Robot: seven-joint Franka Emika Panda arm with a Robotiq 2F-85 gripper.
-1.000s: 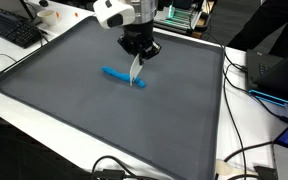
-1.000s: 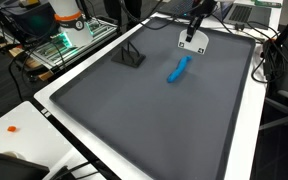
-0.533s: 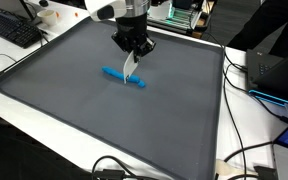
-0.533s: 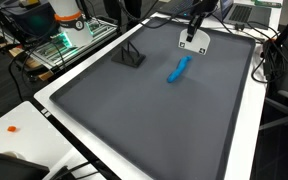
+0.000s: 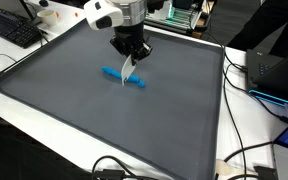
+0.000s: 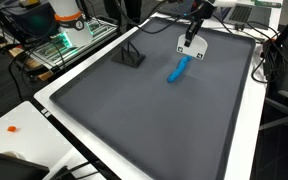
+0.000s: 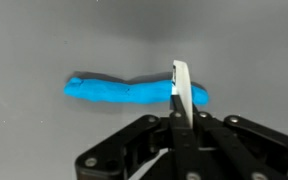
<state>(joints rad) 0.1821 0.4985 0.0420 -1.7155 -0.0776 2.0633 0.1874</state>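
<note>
Gripper (image 7: pixel 179 118) pinched hard on a thin white card (image 7: pixel 181 85). Fingers are almost together, and the card sits edge-on to the wrist camera, sticking out past the tips. In the wrist view the card edge crosses one end of a blue roll (image 7: pixel 124 92). It looks like a soft clay or putty stick, but I can't confirm the material. No view shows whether card and roll touch or are just apart.

Blue roll lies flat on the grey mat (image 5: pixel 74 115), well clear of all four mat edges and somewhat nearer the edge opposite the one the arm reaches in from. In an exterior view the card (image 6: pixel 189 46) hangs face-on just beside the roll's far end.

My read of the step: the card is being lined up over the roll's end, with its face set across the roll's long axis. Any further descent calls for a vertical card and a firm pinch. A thin card can twist between the pads, and the roll is loose, so it can skid.

Farther out:
- black stand (image 6: pixel 131 56) by a far mat edge
- keyboard (image 5: pixel 14 30) at a worktop corner
- green circuit board (image 6: pixel 69 38) beyond the worktop

No legible brand, label or writing anywhere.
</note>
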